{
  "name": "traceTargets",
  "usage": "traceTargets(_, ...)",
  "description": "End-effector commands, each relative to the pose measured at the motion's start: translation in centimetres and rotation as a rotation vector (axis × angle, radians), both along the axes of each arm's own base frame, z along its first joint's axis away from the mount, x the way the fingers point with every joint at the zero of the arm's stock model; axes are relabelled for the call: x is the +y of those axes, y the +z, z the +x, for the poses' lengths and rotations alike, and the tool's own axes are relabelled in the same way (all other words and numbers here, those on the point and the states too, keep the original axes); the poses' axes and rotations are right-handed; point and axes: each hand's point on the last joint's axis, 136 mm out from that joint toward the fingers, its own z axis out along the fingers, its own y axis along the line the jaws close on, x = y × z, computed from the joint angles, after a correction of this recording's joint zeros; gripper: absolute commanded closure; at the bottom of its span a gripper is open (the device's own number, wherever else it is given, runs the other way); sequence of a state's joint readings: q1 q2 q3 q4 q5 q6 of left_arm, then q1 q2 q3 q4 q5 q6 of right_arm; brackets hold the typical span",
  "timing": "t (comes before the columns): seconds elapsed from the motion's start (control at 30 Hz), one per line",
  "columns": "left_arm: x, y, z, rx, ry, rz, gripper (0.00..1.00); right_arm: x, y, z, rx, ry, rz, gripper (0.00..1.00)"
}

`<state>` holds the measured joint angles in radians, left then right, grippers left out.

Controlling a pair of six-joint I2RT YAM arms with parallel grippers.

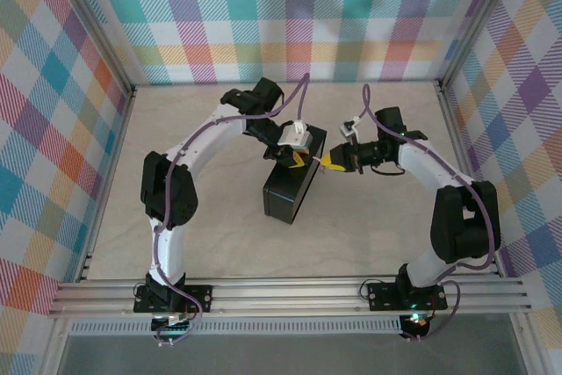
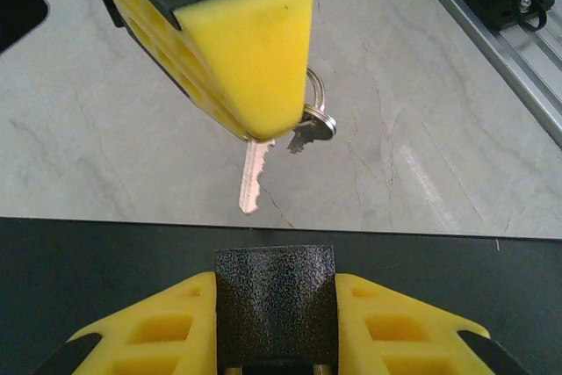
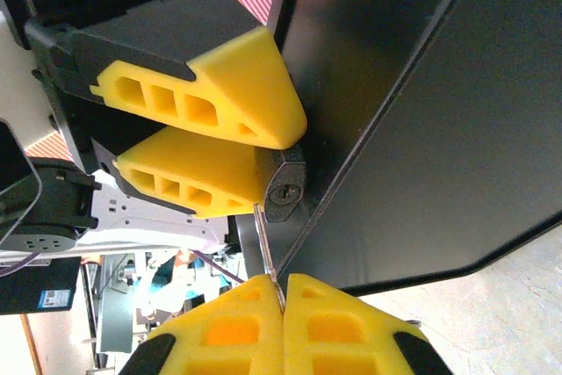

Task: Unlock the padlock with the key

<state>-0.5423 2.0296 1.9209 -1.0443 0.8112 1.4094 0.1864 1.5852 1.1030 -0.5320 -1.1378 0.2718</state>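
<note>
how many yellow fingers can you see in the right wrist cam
4. Two belong to the left tool, stacked at upper left, clamping the padlock; two belong to the right tool, at the bottom edge, shut on the key. None seems hidden.

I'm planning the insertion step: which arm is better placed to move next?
Right. The right claw is shut on the key, blade tip beside the keyhole; the left claw clamps the padlock and should hold steady.

Bright, even overhead light; soft shadows; faint glare on table (image 2: 420,173); closest fingers (image 3: 219,333) slightly soft.
</note>
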Motion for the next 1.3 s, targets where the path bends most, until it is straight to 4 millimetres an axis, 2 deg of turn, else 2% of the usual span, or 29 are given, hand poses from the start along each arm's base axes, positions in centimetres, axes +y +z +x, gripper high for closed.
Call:
traceTargets(0.0,0.4,0.0,-0.3,0.021,-0.001,-0.001,0.72,0.4,-0.5,0.1,-0.013,0.024,0.01,0.97)
traceTargets(0.7,0.4,0.1,-0.5,0.025,-0.004,0.0,0.72,1.4,-0.6,0.4,-0.019,0.046,0.016,0.97)
traceTargets(1.03,0.6,-0.3,-0.4,0.025,0.004,0.017,0.73,0.6,-0.9,0.0,-0.027,0.024,-0.017,0.97)
traceTargets(1.27,0.6,-0.1,-0.5,0.025,0.005,0.014,0.73,0.2,0.1,-0.3,-0.051,0.016,0.01,0.96)
